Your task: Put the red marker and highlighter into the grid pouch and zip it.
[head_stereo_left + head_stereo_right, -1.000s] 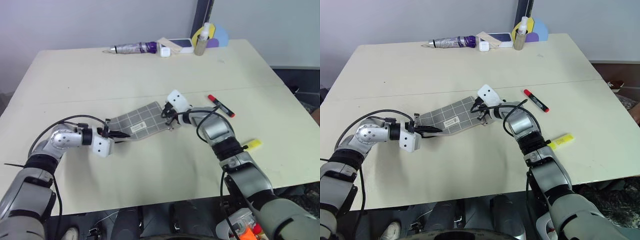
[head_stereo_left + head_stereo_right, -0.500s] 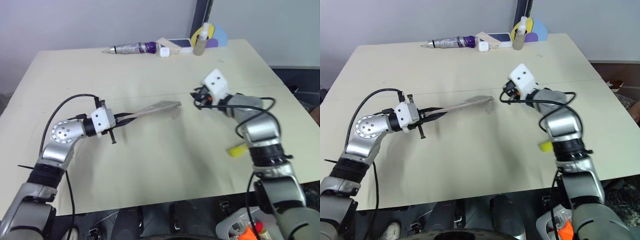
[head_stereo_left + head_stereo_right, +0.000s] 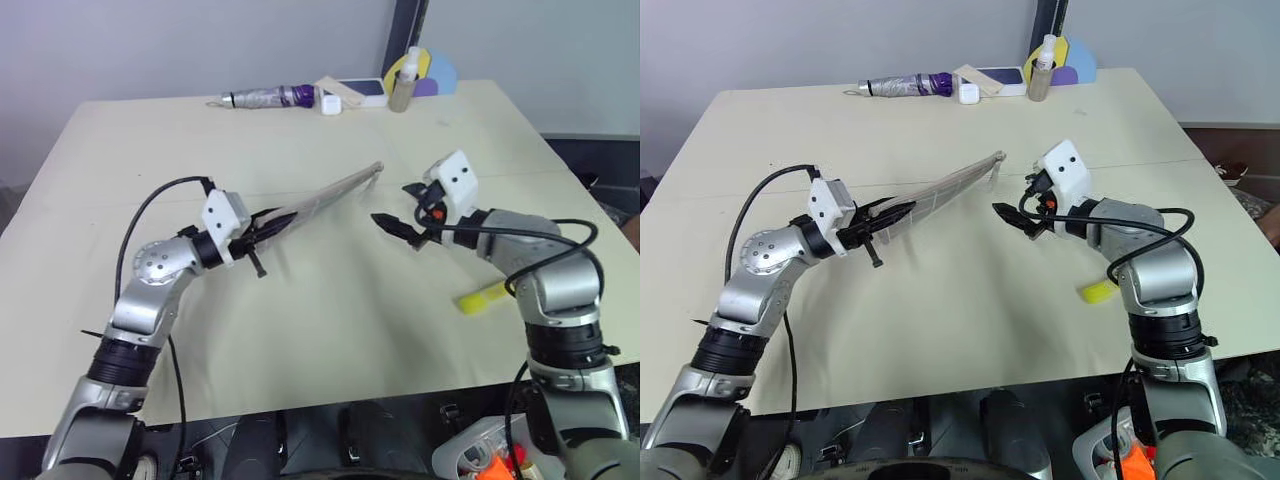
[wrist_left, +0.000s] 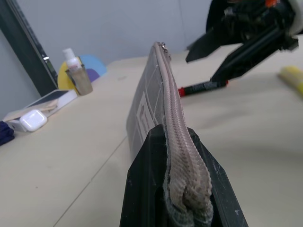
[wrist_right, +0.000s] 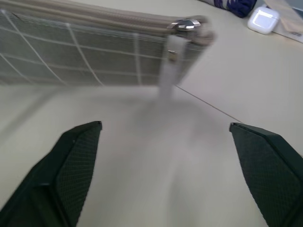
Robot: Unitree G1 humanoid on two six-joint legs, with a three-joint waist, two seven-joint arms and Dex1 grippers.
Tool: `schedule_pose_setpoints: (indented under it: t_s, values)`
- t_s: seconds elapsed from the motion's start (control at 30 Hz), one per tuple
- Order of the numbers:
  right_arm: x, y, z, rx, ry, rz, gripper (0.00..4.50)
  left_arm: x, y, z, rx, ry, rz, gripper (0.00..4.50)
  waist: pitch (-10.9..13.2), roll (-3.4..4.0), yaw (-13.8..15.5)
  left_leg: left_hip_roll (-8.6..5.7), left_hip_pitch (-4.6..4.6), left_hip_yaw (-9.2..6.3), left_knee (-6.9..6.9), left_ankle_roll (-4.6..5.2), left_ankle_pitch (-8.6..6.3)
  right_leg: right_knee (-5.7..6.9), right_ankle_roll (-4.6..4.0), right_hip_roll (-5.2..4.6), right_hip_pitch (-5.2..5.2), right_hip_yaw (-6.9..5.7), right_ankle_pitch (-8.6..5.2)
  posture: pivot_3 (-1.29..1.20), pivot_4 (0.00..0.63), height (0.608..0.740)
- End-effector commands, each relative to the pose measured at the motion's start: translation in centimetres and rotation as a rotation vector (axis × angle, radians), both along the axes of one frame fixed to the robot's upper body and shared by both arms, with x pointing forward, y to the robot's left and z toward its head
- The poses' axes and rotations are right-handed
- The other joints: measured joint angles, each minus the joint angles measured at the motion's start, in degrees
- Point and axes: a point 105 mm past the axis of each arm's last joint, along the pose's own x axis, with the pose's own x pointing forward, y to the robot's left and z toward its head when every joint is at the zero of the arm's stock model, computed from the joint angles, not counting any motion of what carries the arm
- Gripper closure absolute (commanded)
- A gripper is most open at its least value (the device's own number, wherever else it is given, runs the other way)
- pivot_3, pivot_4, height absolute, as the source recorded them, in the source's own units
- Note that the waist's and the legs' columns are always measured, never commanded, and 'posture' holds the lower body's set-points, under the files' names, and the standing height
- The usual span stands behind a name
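One corner of the grid pouch (image 3: 940, 190) is clamped in the left gripper (image 3: 883, 215); the pouch is off the table (image 3: 940, 330), edge-on, slanting up and away from that gripper toward the right one. Grey fabric, thin white grid lines, small white label on the side in the left wrist view, zipper along the top edge, silver pull (image 5: 186, 22) at the far end with a pale tab hanging under it. Right gripper (image 3: 1012, 215) has its jaws spread wide, holding nothing, tips just short of the pull end. Highlighter (image 3: 1099, 291) lies under the right forearm, partly covered by it. Red marker (image 4: 203, 87) lies on the table beyond the pouch, under the right gripper. Bare tabletop in front of both grippers; other clutter along the far edge.
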Motion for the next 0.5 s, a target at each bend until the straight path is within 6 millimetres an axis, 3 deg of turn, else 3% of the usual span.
schedule_pose_setpoints:
  t_s: [0.03,0.1,0.13,0.2,0.43,0.5]
  values:
    - [0.7,0.2,1.2,0.028,-0.048,-0.038,0.03,-0.5,-0.6,1.0,-0.023,-0.039,0.005,4.50,0.00,0.00,0.00,0.00,0.00,0.00,0.00,0.00,0.00,0.00,0.00,0.00,0.00,0.00,0.00,0.00,0.150,0.740]
    - [1.0,0.2,1.3,0.032,-0.056,-0.051,0.03,-0.6,-0.8,0.9,-0.029,-0.036,0.006,4.50,0.00,0.00,0.05,0.00,0.00,0.00,0.00,0.00,0.00,0.00,0.00,0.00,0.00,0.00,0.00,0.00,0.150,0.740]
    - [1.3,0.2,1.3,0.036,-0.060,-0.058,0.26,-0.7,-0.9,0.8,-0.031,-0.032,0.006,4.50,0.00,0.00,0.04,0.00,0.00,-0.01,0.00,0.00,0.00,0.00,0.00,0.00,0.00,0.00,0.00,0.00,0.150,0.740]
    - [1.6,0.1,1.3,0.043,-0.064,-0.065,0.94,-0.9,-1.0,0.6,-0.034,-0.024,0.006,4.50,0.00,0.00,0.01,-0.01,0.00,0.01,0.00,0.00,0.00,0.00,0.00,-0.01,0.00,0.01,0.00,0.00,0.150,0.740]
    - [1.6,0.7,1.2,0.058,-0.064,-0.052,4.48,-1.1,-1.1,0.3,-0.039,-0.008,0.005,4.50,0.00,0.00,0.02,-0.01,0.00,0.00,0.00,0.00,0.00,0.00,0.00,0.00,0.00,0.01,0.00,0.00,0.150,0.740]
    - [1.4,1.0,1.2,0.060,-0.064,-0.042,4.48,-1.1,-1.1,0.2,-0.039,-0.005,0.005,4.50,0.00,0.00,0.01,-0.01,0.00,0.00,0.00,0.00,0.00,0.00,0.00,0.00,0.00,0.01,0.00,0.00,0.150,0.740]
